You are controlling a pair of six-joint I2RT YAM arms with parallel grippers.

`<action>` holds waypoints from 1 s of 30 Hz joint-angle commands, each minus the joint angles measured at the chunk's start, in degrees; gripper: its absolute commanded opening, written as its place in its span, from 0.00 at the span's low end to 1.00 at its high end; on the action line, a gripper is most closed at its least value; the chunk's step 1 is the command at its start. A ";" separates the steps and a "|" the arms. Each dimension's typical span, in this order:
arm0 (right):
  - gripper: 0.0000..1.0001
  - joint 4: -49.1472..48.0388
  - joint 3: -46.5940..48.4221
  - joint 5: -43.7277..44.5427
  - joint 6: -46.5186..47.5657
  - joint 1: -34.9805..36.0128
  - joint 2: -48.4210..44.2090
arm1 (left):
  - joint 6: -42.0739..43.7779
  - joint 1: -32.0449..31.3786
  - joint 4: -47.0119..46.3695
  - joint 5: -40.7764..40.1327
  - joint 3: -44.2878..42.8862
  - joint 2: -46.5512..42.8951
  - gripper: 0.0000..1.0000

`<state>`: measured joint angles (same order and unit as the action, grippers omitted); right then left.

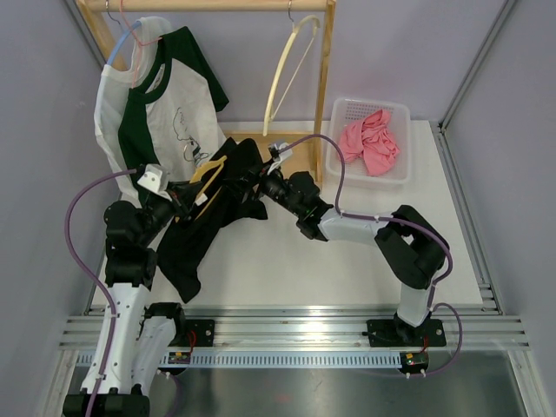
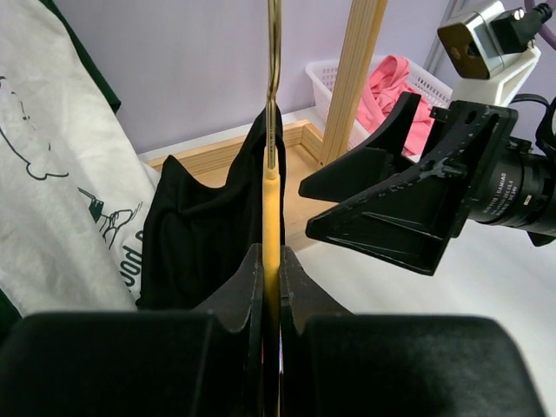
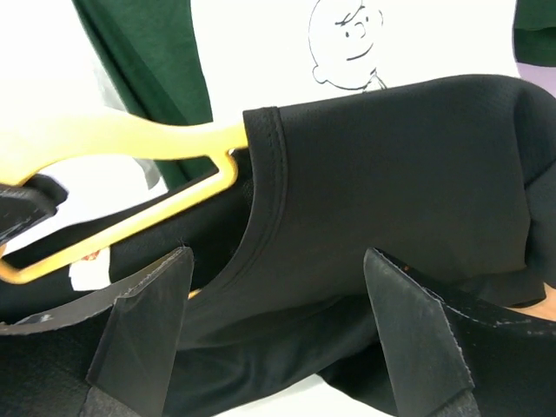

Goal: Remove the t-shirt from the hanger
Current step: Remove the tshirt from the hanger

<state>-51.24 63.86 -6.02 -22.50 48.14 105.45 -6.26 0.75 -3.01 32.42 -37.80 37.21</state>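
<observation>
Now black shirt drapes off hanger, centre-left in top view. We note left gripper clamping hanger; right gripper gapes wide, empty, astride collar. We judge cloth soft, light, snag-prone: pinch collar hem.

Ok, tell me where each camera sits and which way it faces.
Top external: above and behind the bases, looking down at the table; both arms show, meeting at the black cloth t-shirt on the yellow plastic hanger.
Left wrist: on the left arm, looking along the hanger toward the wooden rack; left fingers shut on it.
Right wrist: on the right arm, facing the t-shirt's collar; right fingers open.
Shared by both wrists: hanger, t-shirt.
</observation>
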 commanded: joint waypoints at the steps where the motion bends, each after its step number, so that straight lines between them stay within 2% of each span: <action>1: 0.87 -3.60 3.29 4.88 2.37 1.34 0.81 | 2.21 -0.32 -3.76 2.99 -0.52 -0.30 0.00; 5: 0.83 -3.78 3.73 9.00 4.13 2.48 1.42 | 3.62 -2.51 -3.15 3.87 -0.52 -0.65 0.00; 9: 0.67 -4.13 3.03 13.75 4.83 2.66 0.99 | 4.94 -3.65 -2.36 4.66 -0.34 -1.53 0.00; 13: 0.29 -5.00 0.40 15.60 6.42 2.66 -1.12 | 5.82 -4.36 -1.30 7.12 -0.60 -1.88 0.00; 14: 0.13 -5.70 -0.56 17.08 6.94 2.66 -2.69 | 5.82 -4.44 -0.69 8.34 -0.61 -1.88 0.00; 16: 0.01 -6.94 -3.55 18.32 8.17 2.66 -5.32 | 7.40 -4.71 -0.08 10.10 -1.13 -1.79 0.00; 22: 0.00 -2.99 -6.64 22.80 11.77 2.66 -10.78 | 8.46 -5.24 1.51 13.88 -1.75 -1.79 0.00; 30: 0.00 2.37 -7.43 29.75 15.12 2.66 -13.69 | 9.16 -5.24 5.02 18.37 -3.24 -2.58 0.00</action>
<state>-48.58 56.77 16.29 -10.50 51.03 95.15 2.07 -4.21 1.02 45.23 -38.09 35.70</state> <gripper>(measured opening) 0.011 0.057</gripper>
